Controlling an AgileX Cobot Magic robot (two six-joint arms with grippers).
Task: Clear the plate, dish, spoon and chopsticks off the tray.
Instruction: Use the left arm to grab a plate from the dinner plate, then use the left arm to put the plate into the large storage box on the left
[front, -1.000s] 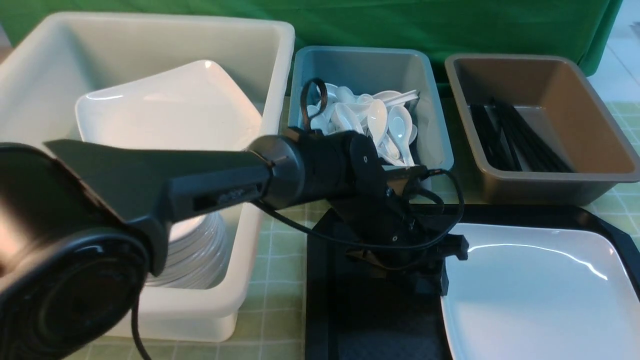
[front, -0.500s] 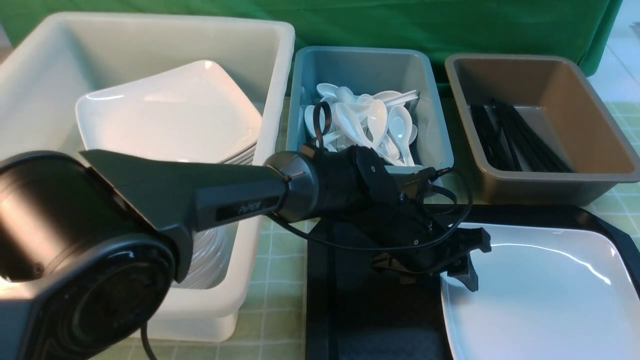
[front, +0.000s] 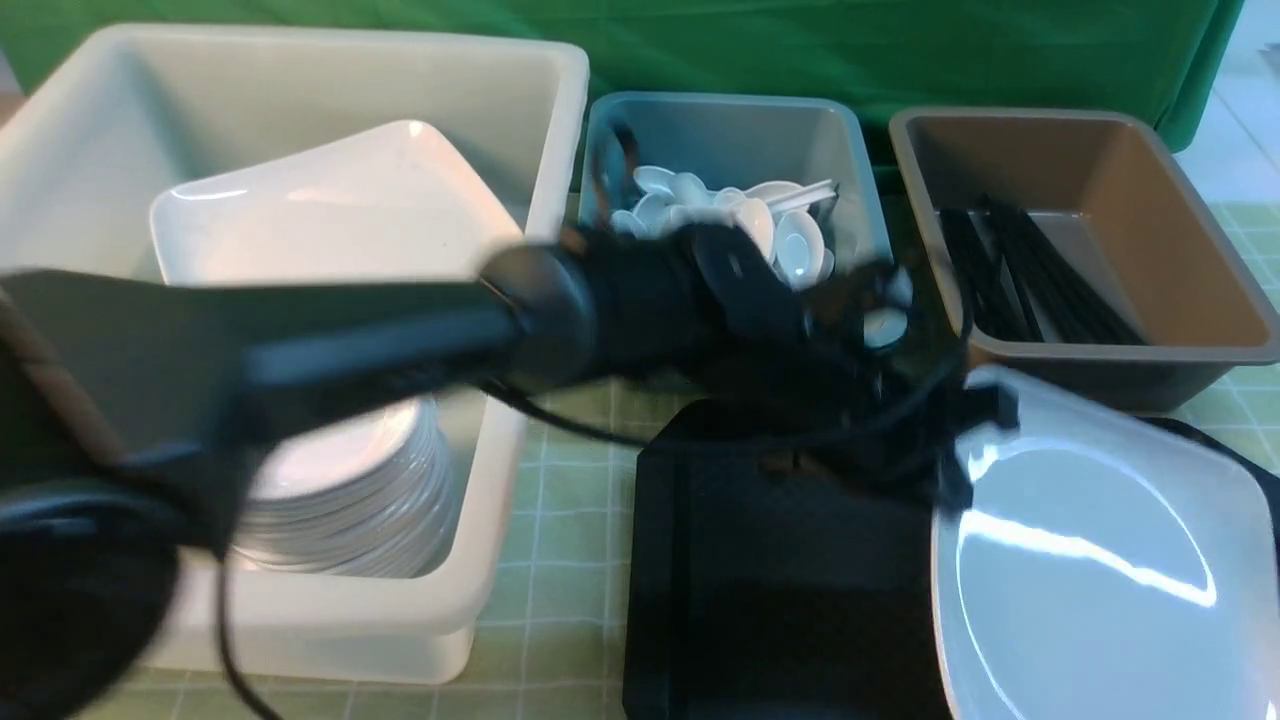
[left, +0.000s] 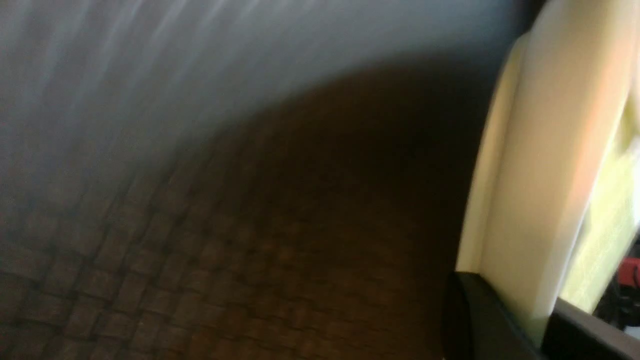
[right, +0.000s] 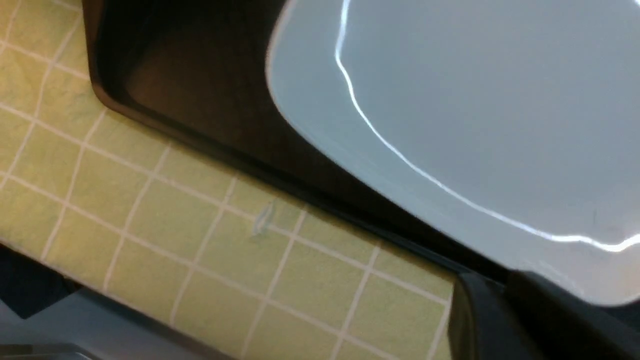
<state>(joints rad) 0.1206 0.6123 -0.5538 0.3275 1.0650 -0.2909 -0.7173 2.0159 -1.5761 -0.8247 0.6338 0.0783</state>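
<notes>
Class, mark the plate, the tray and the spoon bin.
plate (front: 1090, 560): front view, middle of its face.
tray (front: 780, 570): front view, bare floor.
spoon bin (front: 740, 135): front view, far wall.

Motion blur smears my left arm (front: 380, 340) and my left end effector (front: 965, 440), so its fingers, clamped on the plate (front: 1090, 570), read only as a dark blotch. The plate runs off the picture toward the counter's right and near edges and hides much of the tray (front: 780, 580) beneath it. My arm covers part of the spoons (front: 790, 240). My left wrist view is streaked throughout. Only a dark sliver of my right end effector (right: 505, 320) shows, and I cannot tell how its jaws stand.
</notes>
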